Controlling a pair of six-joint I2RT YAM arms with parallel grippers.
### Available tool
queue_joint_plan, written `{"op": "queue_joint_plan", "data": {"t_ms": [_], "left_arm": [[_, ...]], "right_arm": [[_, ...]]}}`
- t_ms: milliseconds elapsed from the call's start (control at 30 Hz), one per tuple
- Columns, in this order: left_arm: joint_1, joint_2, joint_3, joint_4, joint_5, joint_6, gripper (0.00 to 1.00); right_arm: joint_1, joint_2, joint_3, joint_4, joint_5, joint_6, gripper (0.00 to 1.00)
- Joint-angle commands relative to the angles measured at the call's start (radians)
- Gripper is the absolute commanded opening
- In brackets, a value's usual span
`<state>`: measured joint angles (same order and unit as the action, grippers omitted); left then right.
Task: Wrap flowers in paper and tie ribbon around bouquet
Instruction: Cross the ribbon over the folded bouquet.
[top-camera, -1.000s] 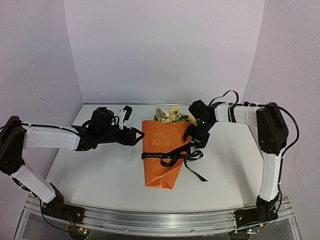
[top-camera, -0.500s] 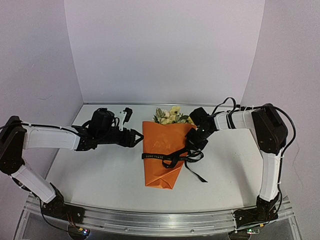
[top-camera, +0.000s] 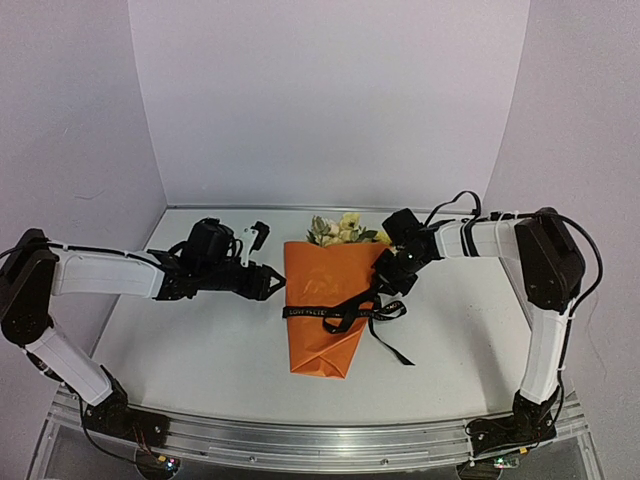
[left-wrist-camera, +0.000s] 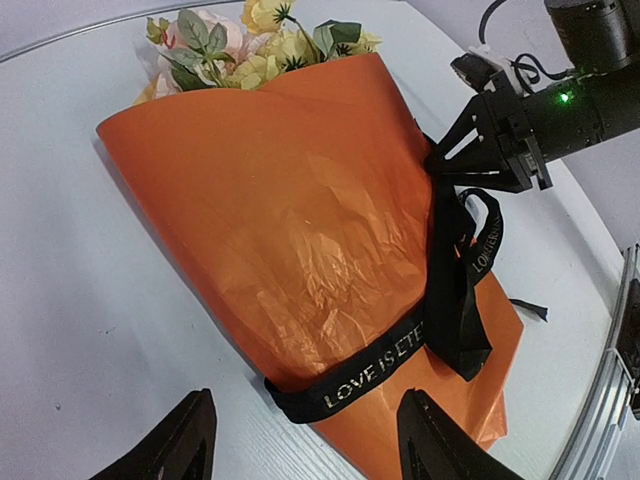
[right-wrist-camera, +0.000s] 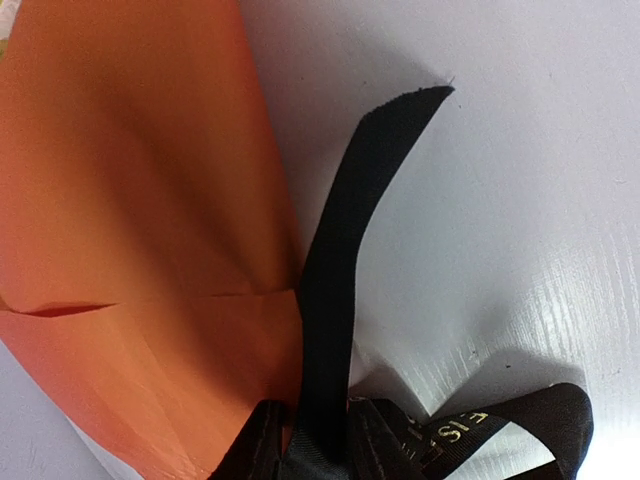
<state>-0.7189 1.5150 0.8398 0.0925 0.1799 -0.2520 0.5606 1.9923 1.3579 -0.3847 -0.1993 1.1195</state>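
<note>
Bouquet (top-camera: 320, 275) with right gripper (top-camera: 386, 285) seemingly clamped on its ribbon (left-wrist-camera: 380, 365), left gripper (top-camera: 274, 281) spread wide, empty.

High rear overview, wrist close-ups sharing bouquet (top-camera: 322, 280)

Soft, even light fell on the white tabletop (top-camera: 200, 340); the flat black lettered ribbon (right-wrist-camera: 340, 250) cast a faint shadow and looked blurred near the right wrist lens.
</note>
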Motion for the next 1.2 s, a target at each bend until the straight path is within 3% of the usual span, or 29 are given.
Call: {"op": "queue_joint_plan", "data": {"t_ms": [0, 300, 567, 800, 933, 1167], "left_arm": [[0.001, 0.007, 0.057, -0.008, -0.01, 0.03, 0.64], [0.001, 0.031, 0.078, -0.005, 0.009, 0.048, 0.6], [0.001, 0.055, 0.092, -0.003, 0.033, 0.082, 0.53], [0.001, 0.08, 0.112, 0.036, 0.091, 0.213, 0.45], [-0.001, 0.087, 0.104, 0.048, 0.17, 0.349, 0.44], [-0.019, 0.148, 0.103, -0.025, 0.166, 0.552, 0.47]], "right_arm": [[-0.005, -0.053, -0.012, 0.008, 0.006, -0.023, 0.23], [-0.005, -0.084, -0.029, -0.021, 0.011, -0.049, 0.2], [-0.005, -0.108, -0.031, -0.057, 0.012, -0.074, 0.1], [-0.005, -0.16, -0.022, -0.12, 0.021, -0.113, 0.07], [-0.005, -0.18, -0.002, -0.164, 0.023, -0.142, 0.0], [-0.005, -0.182, 0.139, -0.282, 0.013, -0.283, 0.0]]}}
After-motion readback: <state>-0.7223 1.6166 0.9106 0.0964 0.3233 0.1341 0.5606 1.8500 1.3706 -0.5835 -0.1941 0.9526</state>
